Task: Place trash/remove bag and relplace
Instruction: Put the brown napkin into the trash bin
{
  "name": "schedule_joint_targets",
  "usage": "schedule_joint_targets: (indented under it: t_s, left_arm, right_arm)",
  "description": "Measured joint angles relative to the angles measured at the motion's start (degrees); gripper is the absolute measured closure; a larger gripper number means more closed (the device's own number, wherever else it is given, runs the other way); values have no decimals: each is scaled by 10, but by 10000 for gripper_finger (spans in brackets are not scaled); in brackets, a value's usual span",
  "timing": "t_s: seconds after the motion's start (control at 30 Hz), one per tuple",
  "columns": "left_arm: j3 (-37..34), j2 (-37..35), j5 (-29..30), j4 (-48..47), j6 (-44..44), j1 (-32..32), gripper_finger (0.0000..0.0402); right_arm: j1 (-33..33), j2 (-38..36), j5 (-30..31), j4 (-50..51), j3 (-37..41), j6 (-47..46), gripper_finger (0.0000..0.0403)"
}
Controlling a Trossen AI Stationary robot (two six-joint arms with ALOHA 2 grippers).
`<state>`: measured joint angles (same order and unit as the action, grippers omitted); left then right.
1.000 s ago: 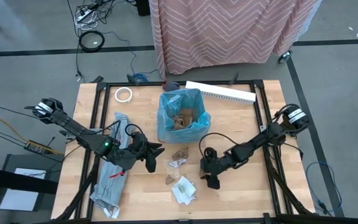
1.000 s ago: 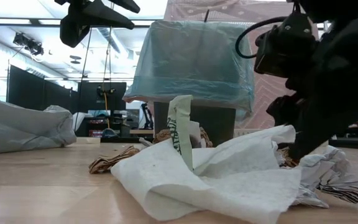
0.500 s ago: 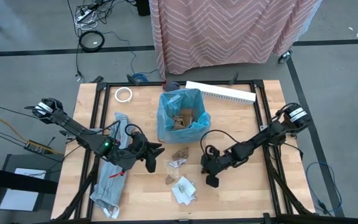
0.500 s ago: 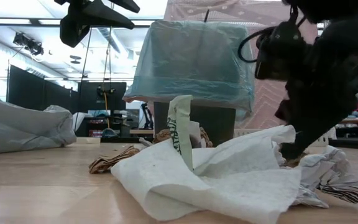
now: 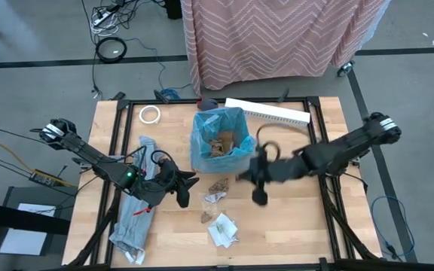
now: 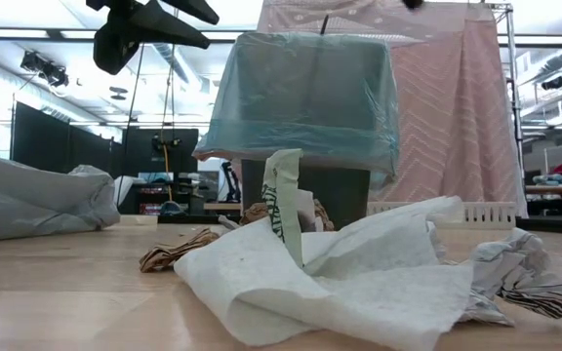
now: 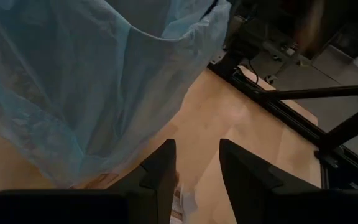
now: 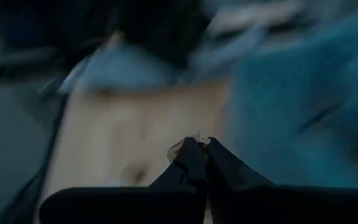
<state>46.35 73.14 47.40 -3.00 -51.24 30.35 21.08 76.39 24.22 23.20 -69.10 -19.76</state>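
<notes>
The translucent blue bag [image 5: 218,140] lines the small bin, its rim spread open and draped down the outside, with brown paper scraps [image 5: 221,144] lying inside. More trash lies on the counter in front of it: a brown scrap [image 5: 218,185], a white wrapper [image 5: 215,198], and a crumpled white piece [image 5: 223,229].

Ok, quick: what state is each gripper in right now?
Left gripper: jaws open, holding nothing, beside the blue bag.
Right gripper: jaws shut on a small brown scrap.

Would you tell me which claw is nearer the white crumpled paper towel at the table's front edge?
Neither clearly. The left claw hovers a little way from the white crumpled paper towel, while the right claw sits about as far off, by the blue-lined bin.
</notes>
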Motion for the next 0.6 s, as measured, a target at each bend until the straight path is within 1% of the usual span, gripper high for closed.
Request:
schedule_joint_targets:
  t_s: [0.07, 0.1, 0.23, 0.33, 0.47, 0.53, 0.6]
  left_arm:
    - [0, 0, 10, 0, 0, 0, 271]
    - [0, 0, 12, 0, 0, 0, 271]
    - [0, 0, 23, 0, 0, 0, 271]
    - [0, 0, 23, 0, 0, -1, 271]
    - [0, 0, 23, 0, 0, -4, 271]
    - [0, 0, 23, 0, 0, -4, 271]
    - [0, 0, 23, 1, 0, -4, 271]
  right_arm:
    - [-29, -12, 39, -2, -17, 45, 402]
    - [-47, -15, 47, -3, -22, 67, 402]
    - [-127, -19, 36, -7, -29, 122, 402]
    - [-183, -15, -3, -9, -29, 136, 402]
    - [-241, 4, -78, -7, -29, 140, 401]
    - [-257, 7, -107, -9, -29, 140, 390]
    - [-265, 12, -117, -14, -29, 146, 366]
